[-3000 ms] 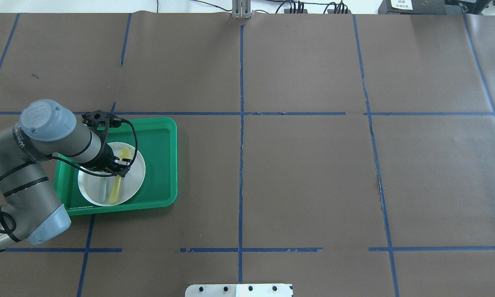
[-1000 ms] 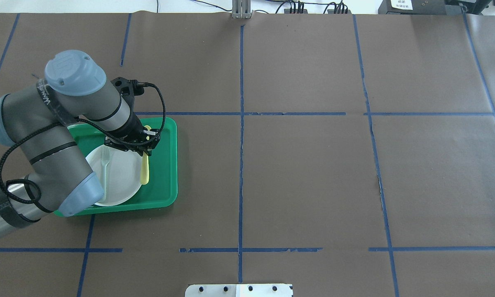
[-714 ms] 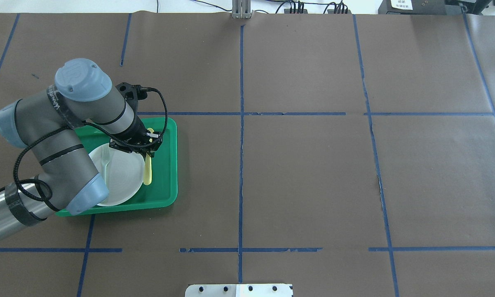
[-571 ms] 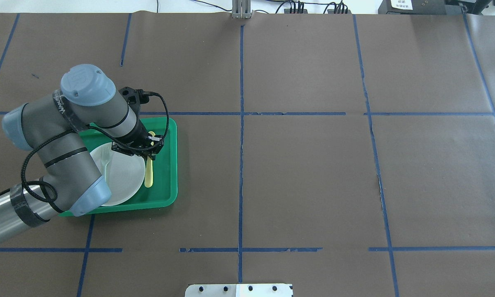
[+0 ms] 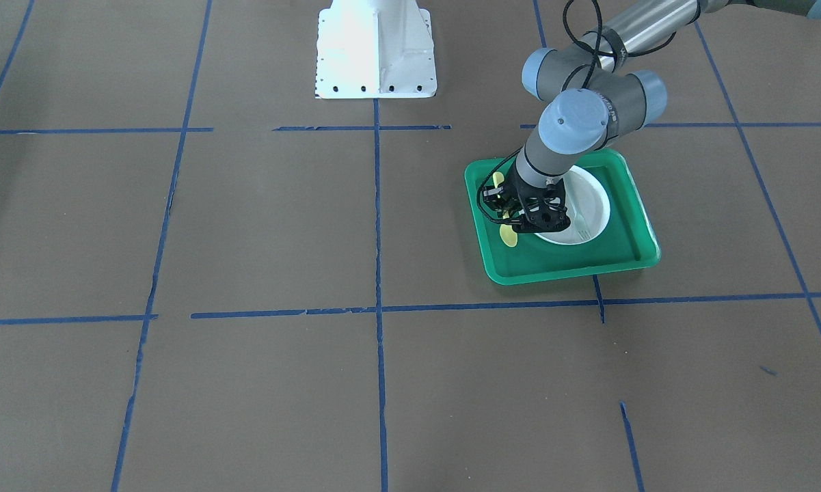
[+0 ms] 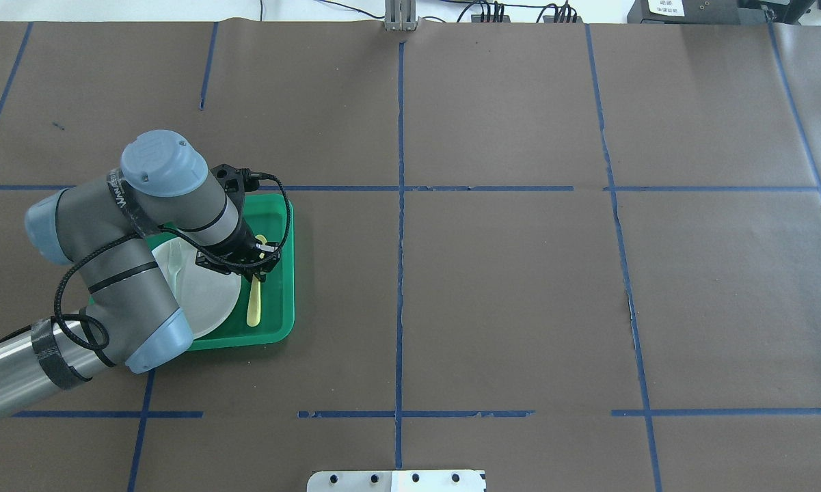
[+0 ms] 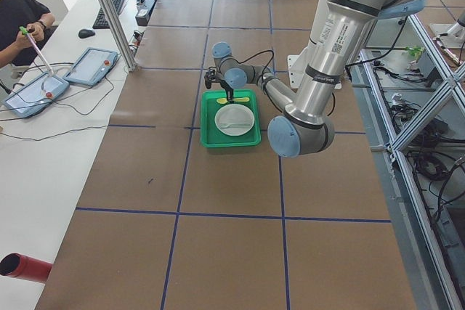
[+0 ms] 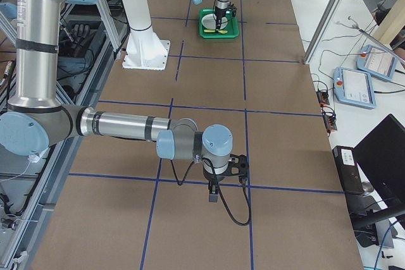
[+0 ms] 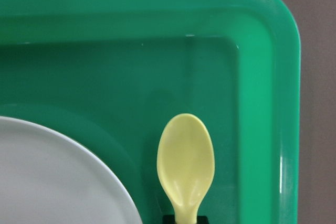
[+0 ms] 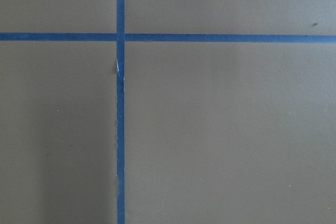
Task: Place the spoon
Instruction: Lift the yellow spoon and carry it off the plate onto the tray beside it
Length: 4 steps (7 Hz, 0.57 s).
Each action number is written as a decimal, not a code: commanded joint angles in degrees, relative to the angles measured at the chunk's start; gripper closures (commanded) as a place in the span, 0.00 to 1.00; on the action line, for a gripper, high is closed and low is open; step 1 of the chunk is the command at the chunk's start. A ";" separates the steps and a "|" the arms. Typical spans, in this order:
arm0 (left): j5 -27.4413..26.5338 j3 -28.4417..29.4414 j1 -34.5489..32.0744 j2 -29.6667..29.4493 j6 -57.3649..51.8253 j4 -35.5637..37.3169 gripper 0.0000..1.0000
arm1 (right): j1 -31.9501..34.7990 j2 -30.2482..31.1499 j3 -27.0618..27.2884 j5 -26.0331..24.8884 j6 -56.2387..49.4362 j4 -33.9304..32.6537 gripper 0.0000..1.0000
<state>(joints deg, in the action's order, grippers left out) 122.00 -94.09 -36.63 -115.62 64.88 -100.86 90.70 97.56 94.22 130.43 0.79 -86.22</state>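
The yellow spoon (image 6: 253, 305) is clamped in my left gripper (image 6: 256, 265), which is shut on its neck. It hangs low over the green tray (image 6: 285, 273), in the strip to the right of the white plate (image 6: 208, 301). Its handle points toward me. In the left wrist view the spoon bowl (image 9: 186, 163) sticks out over the tray floor (image 9: 157, 72), beside the plate's edge (image 9: 52, 182). The front view shows the spoon (image 5: 508, 236) under the gripper (image 5: 513, 208). My right gripper (image 8: 214, 195) shows only in the right side view; I cannot tell its state.
A pale translucent fork (image 6: 174, 263) lies on the plate's left part, partly under my left arm. The tray sits at the table's left, near a blue tape cross. The right wrist view shows only brown paper and blue tape lines (image 10: 121, 129).
My left gripper has carried the spoon off the plate, to the right and then toward me and lower, to the tray's right strip. The fork stayed on the plate.
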 commanded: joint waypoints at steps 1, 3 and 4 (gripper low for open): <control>-0.09 -0.48 -0.01 0.30 -0.63 -0.30 0.00 | 0.00 0.00 0.00 0.00 0.00 0.00 0.00; 0.17 -1.96 -1.76 0.39 -0.72 0.05 0.00 | 0.00 0.00 0.00 0.00 0.00 0.00 0.00; 0.26 -4.15 -3.69 0.83 -0.98 0.75 0.00 | 0.00 0.00 0.00 0.00 0.00 0.00 0.00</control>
<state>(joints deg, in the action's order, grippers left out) 122.10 -96.15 -38.40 -115.14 64.14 -100.75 90.70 97.56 94.22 130.43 0.79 -86.22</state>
